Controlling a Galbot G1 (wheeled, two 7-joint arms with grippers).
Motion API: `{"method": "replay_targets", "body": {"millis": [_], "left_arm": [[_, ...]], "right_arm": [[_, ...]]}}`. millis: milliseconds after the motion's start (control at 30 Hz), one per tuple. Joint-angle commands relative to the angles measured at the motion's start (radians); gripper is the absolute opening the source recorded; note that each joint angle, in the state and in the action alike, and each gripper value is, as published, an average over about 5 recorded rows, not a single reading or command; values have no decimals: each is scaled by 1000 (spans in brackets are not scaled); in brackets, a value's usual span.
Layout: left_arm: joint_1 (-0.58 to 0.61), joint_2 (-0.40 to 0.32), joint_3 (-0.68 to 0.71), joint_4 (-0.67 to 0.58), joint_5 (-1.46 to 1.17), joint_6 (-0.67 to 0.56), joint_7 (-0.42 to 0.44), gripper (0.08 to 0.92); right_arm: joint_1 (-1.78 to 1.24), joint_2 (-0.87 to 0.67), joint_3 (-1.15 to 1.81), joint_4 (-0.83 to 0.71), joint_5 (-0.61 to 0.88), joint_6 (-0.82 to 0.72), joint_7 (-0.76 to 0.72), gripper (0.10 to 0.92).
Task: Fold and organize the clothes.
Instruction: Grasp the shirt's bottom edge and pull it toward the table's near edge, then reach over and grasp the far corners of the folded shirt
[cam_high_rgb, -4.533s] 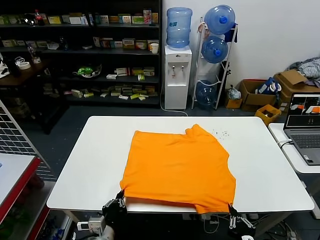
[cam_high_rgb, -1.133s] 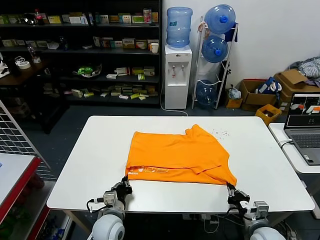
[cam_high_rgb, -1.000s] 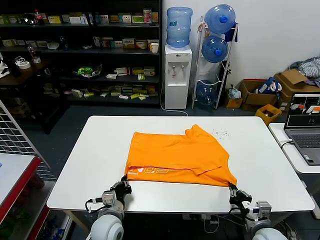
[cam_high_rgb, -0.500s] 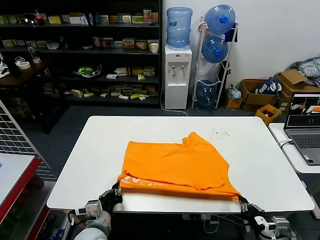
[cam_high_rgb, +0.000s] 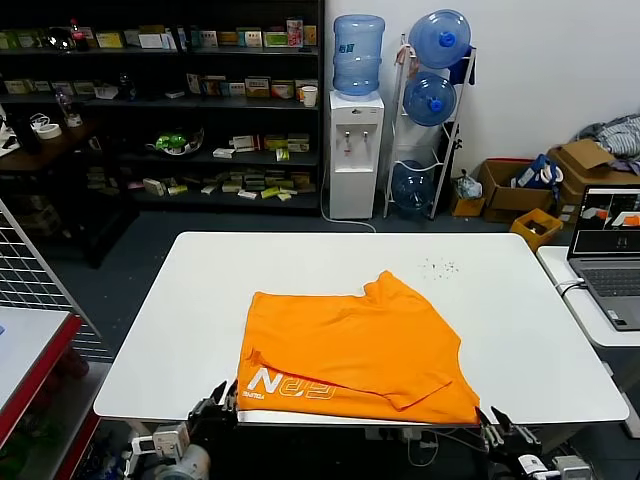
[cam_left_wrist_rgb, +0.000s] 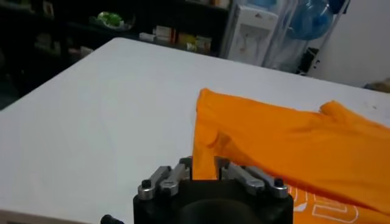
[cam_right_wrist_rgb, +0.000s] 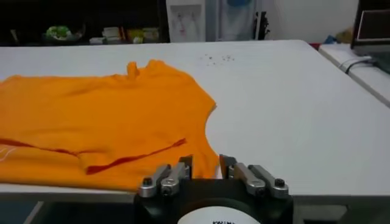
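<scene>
The orange T-shirt (cam_high_rgb: 360, 340) lies folded over on the white table (cam_high_rgb: 190, 310), its near edge at the table's front edge. White lettering (cam_high_rgb: 290, 385) shows on the folded-over strip at the front left. My left gripper (cam_high_rgb: 218, 398) is at the shirt's front left corner. In the left wrist view the gripper (cam_left_wrist_rgb: 204, 164) is open, with the shirt (cam_left_wrist_rgb: 292, 143) corner lying between its fingers. My right gripper (cam_high_rgb: 492, 418) is at the front right corner. It (cam_right_wrist_rgb: 206, 161) is open too, and the shirt's (cam_right_wrist_rgb: 91, 115) hem sits loosely in the gap.
A laptop (cam_high_rgb: 610, 250) stands on a side table at the right. Behind the table are a water dispenser (cam_high_rgb: 357, 130), a bottle rack (cam_high_rgb: 432, 110) and shelves (cam_high_rgb: 160, 100). A wire rack (cam_high_rgb: 30, 290) is at the left. Small dark specks (cam_high_rgb: 440, 266) dot the table's far right.
Both grippers drew back toward the table's front edge, dragging the folded shirt nearer. Both were shut on its corners and have now opened.
</scene>
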Motion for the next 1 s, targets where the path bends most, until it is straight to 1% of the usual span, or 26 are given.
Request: {"method": "replay_targets", "body": {"millis": [33,100,167,233,300,433,533,633,733,867,1000], "left_arm": [[-249,95,-39,19,-78,4,49,430],[-377,106,4,117,-112,3,64,490],[-518,101,68,246,-135,1,80,551],[-659,79,134,406,-138,-3,104,603],[-766,46,186,557,-131,-9,133,664],[-912,-22,240,792,-98,-18,193,770],[-963,-53,248,905,-87,-8,218,812],[-969,-58,257,948,-88,3,237,821],[-949,-53,270,958,-92,9,246,822],[-919,-51,284,943,-102,21,241,823],[-913,-56,308,927,-110,30,232,823]], "right_arm": [[364,-120,-83,-29,59,-41,9,562],[571,-116,-192,-131,87,-62,31,622],[770,-88,-309,-262,110,-74,52,683],[972,-31,-426,-427,127,-78,71,734],[1126,32,-513,-590,113,-71,68,781],[1305,156,-604,-849,56,-58,35,819],[1358,218,-628,-964,41,-68,15,822],[1360,248,-633,-1035,20,-78,-5,823],[1339,258,-627,-1079,2,-88,-22,823],[1308,252,-619,-1094,-5,-106,-33,823],[1292,248,-611,-1099,-1,-125,-35,823]]}}
